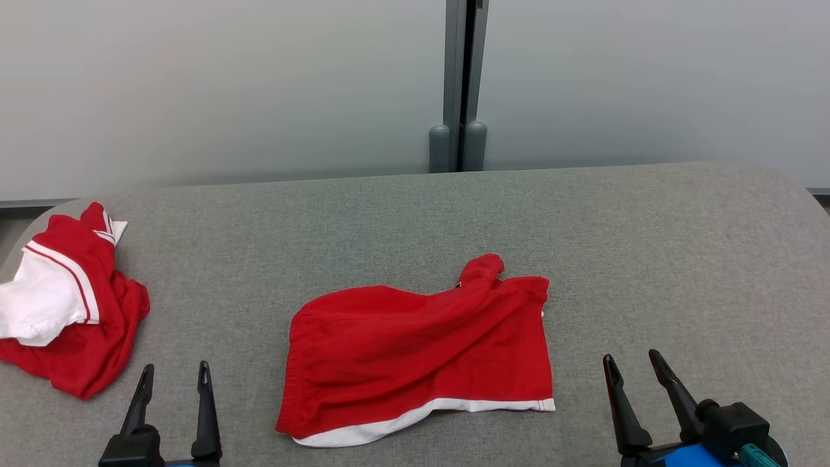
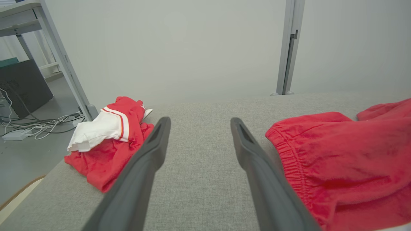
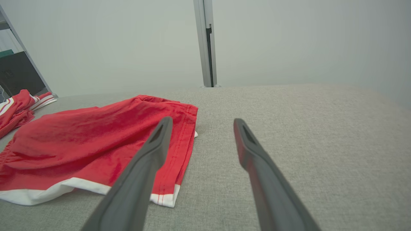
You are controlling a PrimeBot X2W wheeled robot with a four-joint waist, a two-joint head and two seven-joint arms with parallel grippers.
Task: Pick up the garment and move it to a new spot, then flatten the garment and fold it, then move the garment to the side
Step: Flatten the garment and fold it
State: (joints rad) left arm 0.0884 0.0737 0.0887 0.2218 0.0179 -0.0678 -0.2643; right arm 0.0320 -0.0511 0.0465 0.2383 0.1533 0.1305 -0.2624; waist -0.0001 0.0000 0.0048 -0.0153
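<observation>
Left fingers released, empty; right fingers likewise. Shorts on bench between them; crumpled garment outside left pair.

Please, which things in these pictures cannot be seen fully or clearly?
Crumpled garment: in the head view the left edge cuts it off, and its own folds hide its type.
Red shorts: in the left wrist view the right edge cuts them off; the top layer hides what lies beneath.
Left gripper and right gripper: in the head view the bottom edge cuts off their bases.
</observation>
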